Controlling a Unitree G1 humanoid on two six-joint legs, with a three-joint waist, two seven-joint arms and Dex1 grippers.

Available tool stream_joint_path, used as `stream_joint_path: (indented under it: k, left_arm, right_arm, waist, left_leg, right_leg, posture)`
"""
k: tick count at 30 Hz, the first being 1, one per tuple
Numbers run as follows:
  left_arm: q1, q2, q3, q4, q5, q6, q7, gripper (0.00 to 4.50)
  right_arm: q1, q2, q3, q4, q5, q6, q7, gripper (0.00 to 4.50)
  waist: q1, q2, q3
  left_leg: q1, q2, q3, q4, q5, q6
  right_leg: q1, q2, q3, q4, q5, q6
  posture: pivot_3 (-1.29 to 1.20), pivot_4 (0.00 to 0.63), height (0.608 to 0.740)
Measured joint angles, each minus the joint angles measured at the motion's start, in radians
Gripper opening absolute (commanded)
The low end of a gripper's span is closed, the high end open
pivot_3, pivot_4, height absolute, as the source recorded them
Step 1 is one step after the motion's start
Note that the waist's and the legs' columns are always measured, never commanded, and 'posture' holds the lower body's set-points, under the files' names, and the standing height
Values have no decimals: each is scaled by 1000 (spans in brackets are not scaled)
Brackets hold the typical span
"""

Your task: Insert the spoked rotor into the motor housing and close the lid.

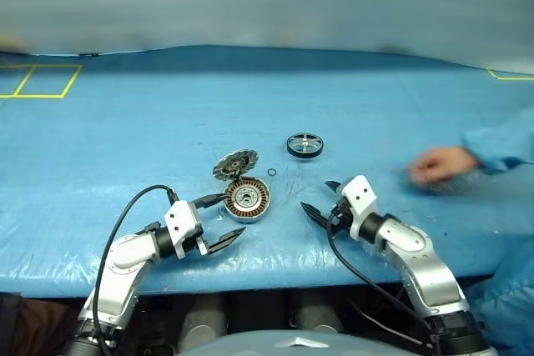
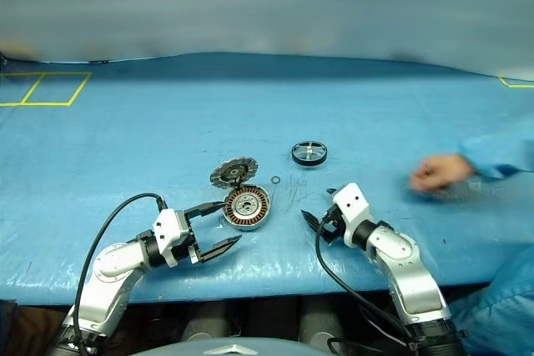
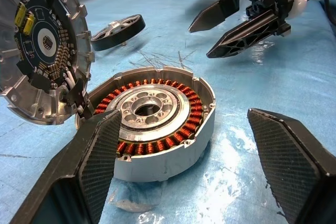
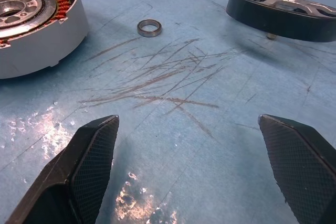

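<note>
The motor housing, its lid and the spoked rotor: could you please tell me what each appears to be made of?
The motor housing looks like pale machined metal, with glossy copper-coloured wire coils ringing a silvery hub. The lid, standing open, appears to be grey cast metal with a ribbed rim; its inner face carries a dark circuit board. The spoked rotor shows bright metal spokes inside a matte black rim, possibly painted metal or rubber.

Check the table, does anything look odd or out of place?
Two things stand out: a small loose metal ring lies alone between the motor housing and the spoked rotor, and scratch marks score the blue mat beside it.
</note>
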State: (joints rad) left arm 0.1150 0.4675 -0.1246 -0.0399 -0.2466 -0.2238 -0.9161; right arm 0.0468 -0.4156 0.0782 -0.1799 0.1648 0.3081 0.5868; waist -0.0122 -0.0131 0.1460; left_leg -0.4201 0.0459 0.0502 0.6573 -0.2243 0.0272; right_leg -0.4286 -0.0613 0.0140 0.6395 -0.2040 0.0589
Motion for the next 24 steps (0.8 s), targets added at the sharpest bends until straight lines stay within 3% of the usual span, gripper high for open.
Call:
stream_joint_path:
  k: [24]
  left_arm:
    - [20, 6, 19, 1, -27, 3, 11, 4080]
  right_arm:
    - [-339, 232, 112, 370, -81, -34, -50, 4500]
  waist:
    - [-3, 0, 1]
  left_leg:
    - [-7, -1, 0, 0, 0, 0]
  right_leg:
    - [-1, 2, -1, 1, 2, -4]
  posture:
    - [0, 150, 740]
